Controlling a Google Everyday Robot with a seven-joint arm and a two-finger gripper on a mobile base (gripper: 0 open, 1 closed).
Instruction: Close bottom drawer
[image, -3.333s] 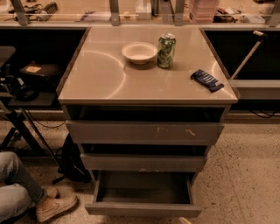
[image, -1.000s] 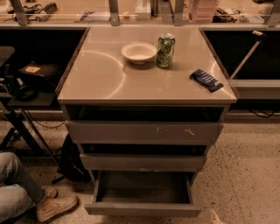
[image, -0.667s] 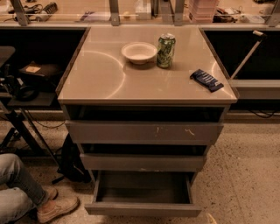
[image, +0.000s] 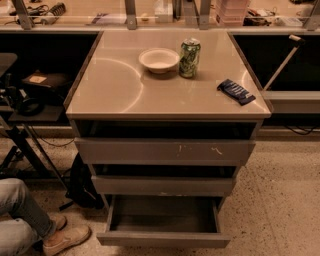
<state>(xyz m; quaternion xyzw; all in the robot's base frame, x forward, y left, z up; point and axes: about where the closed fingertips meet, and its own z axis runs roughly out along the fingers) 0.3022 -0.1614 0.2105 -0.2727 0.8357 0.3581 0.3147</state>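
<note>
The bottom drawer (image: 162, 239) is the lowest of three in a grey cabinet. It is pulled out well past the two above it, and its inside (image: 162, 216) looks empty. Its plain front faces me near the lower edge of the camera view. The middle drawer front (image: 162, 185) and the top drawer front with pale scratch marks (image: 165, 151) sit above it, each with a dark gap over it. My gripper is not in view.
On the cabinet top (image: 115, 90) stand a white bowl (image: 159, 59), a green can (image: 189, 58) and a dark blue packet (image: 236, 91). A person's leg and tan shoe (image: 65, 239) are at the lower left, beside a black bag (image: 82, 182). Speckled floor (image: 280, 200) lies to the right.
</note>
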